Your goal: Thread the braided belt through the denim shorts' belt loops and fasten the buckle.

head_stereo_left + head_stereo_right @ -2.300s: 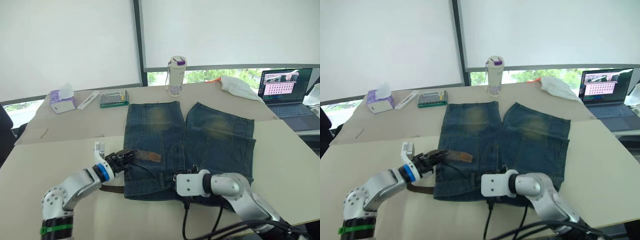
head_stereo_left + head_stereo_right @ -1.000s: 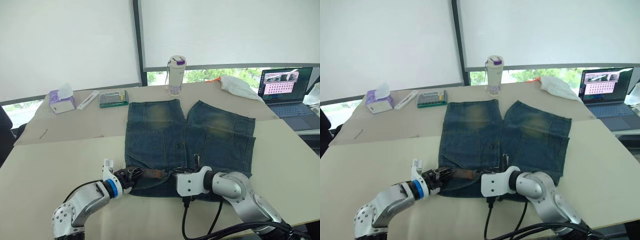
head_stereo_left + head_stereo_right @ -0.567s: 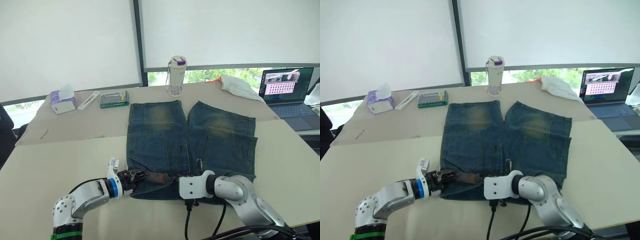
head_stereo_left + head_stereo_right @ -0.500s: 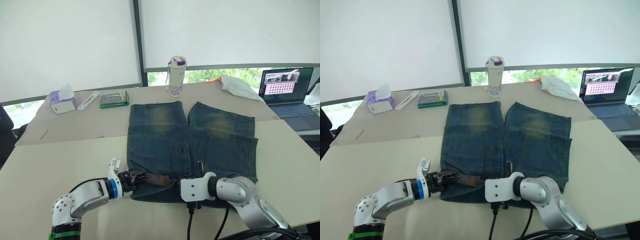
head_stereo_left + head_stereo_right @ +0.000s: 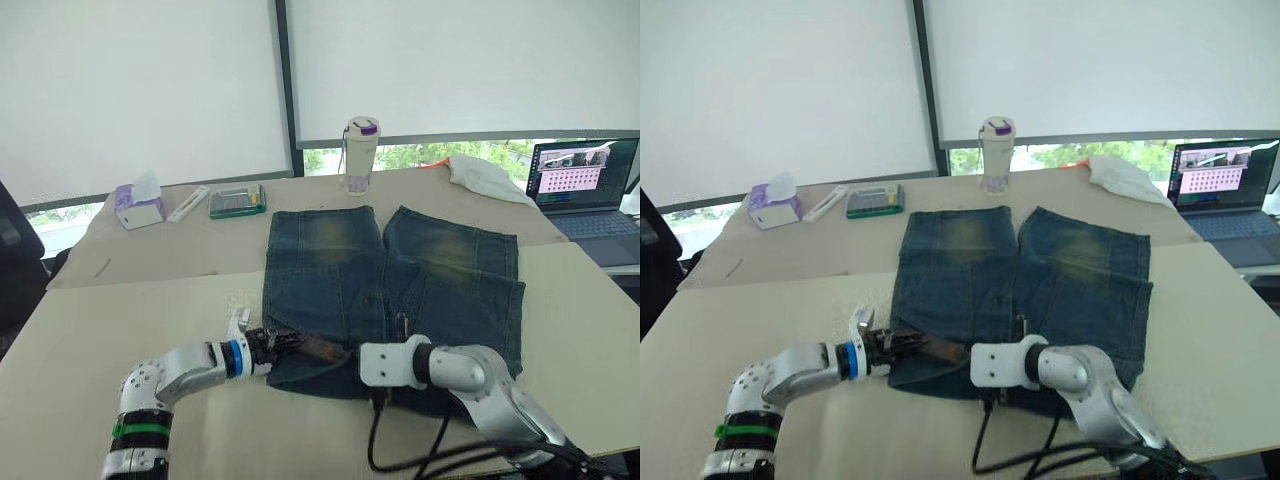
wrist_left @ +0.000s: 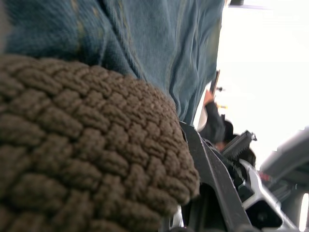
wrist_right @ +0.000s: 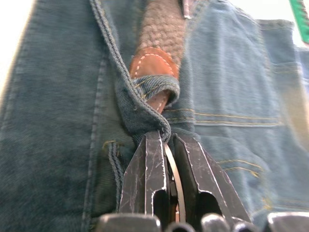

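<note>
The denim shorts lie flat on the table, waistband toward me. My left gripper is shut on the braided belt at the waistband's left end, with denim right behind the strap. The belt's reddish leather tip sticks out to the right and slips under a belt loop. My right gripper is shut on a fold of the waistband just in front of that loop. The buckle is just behind my right gripper.
Behind the shorts stands a white bottle. A tissue box, a white bar and a green-edged case lie back left. A laptop and white cloth sit back right. Black cables trail under the right arm.
The camera has shifted. My left gripper has carried the belt tip down from the shorts' left leg to the waistband and pushed it right, toward the right gripper.
</note>
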